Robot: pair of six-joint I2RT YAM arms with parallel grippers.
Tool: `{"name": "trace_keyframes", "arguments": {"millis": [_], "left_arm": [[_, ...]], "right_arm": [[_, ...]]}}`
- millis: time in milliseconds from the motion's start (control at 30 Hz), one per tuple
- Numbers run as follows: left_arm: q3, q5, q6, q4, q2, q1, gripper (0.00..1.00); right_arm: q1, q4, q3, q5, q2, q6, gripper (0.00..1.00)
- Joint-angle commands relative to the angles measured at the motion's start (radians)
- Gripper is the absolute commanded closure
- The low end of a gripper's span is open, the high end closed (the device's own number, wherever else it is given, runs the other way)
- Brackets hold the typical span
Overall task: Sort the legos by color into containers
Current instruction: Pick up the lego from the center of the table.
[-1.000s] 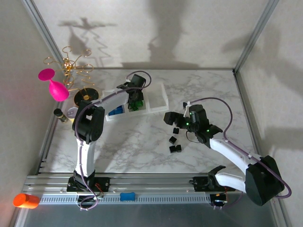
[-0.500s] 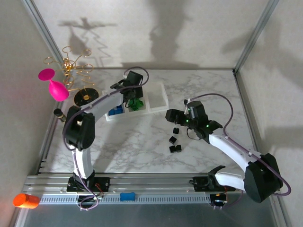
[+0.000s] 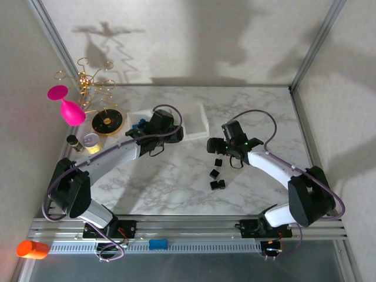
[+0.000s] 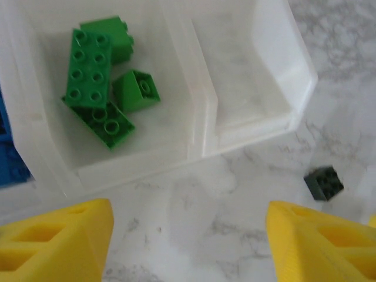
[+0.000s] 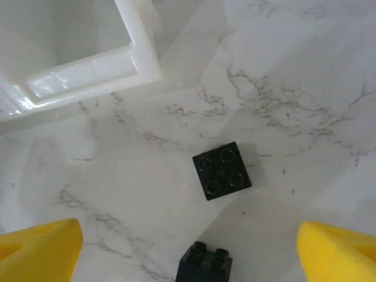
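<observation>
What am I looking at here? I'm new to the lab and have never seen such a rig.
Two robot arms are bolted at the near edge of a marble table. The wide picture comes from a fixed camera above and behind them. The other two come from a camera on each wrist, and the yellow wedges at the bottom are that arm's own fingers. The left gripper hangs by a clear tray with green bricks in one compartment, blue ones in the next, and the third empty. The right gripper hangs over black bricks lying loose on the table. Both grippers are open and hold nothing.
</observation>
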Motion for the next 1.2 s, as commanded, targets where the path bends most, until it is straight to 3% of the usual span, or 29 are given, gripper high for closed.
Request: {"name": "trace_keyframes", "arguments": {"millis": [0, 133, 333, 667, 1167], "left_arm": [[-0.052, 0.035, -0.008, 0.043, -0.059, -0.022, 0.25], [-0.113, 0.039, -0.019, 0.070, -0.104, -0.040, 0.16], [-0.170, 0.024, -0.033, 0.087, -0.155, -0.047, 0.01], [-0.185, -0.010, -0.058, 0.089, -0.171, -0.047, 0.00], [-0.150, -0.013, -0.057, 0.080, -0.130, -0.047, 0.00]], "right_arm": [[0.000, -0.016, 0.051, 0.034, 0.051, -0.076, 0.09], [-0.003, -0.014, 0.089, 0.030, 0.125, -0.108, 0.16], [-0.003, -0.013, 0.121, 0.041, 0.210, -0.149, 0.18], [-0.004, -0.006, 0.146, 0.056, 0.307, -0.171, 0.28], [-0.003, 0.001, 0.156, 0.079, 0.363, -0.189, 0.52]]}}
